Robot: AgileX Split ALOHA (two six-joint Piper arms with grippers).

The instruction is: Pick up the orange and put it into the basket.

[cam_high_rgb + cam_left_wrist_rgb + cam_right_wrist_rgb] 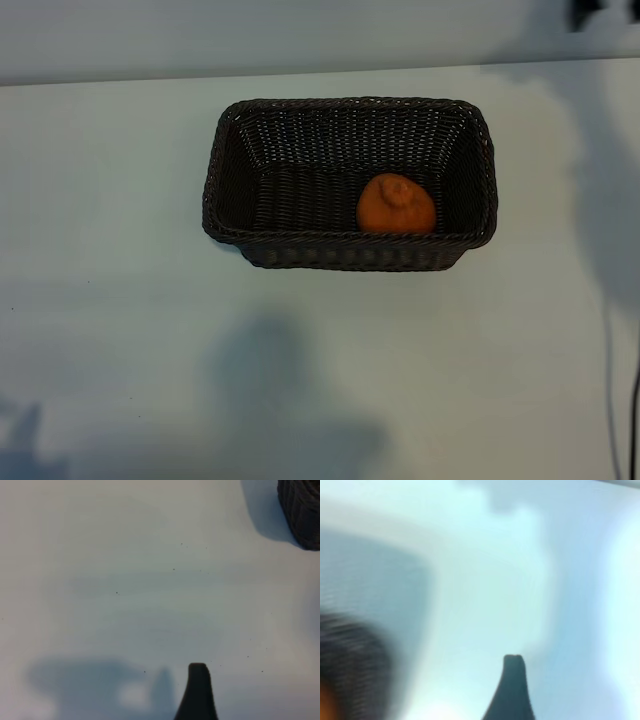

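Observation:
The orange (396, 205) lies inside the dark-brown wicker basket (228, 160), near its front wall and right of its middle. Of my grippers, only the right one shows in the exterior view. In the left wrist view my left gripper (161, 711) hangs over bare white table; one dark fingertip (198, 680) shows, nothing is beside it, and a basket corner (303, 510) sits far off. In the right wrist view my right gripper (479, 707) shows one fingertip (513, 672) over the table, holding nothing, with the blurred basket wall (350, 665) and a sliver of the orange (324, 702) at the edge.
The basket stands on a white table (110, 330) whose back edge runs just behind it. A dark piece of the rig (590, 10) shows at the far right corner. A thin cable (633, 420) hangs at the right edge.

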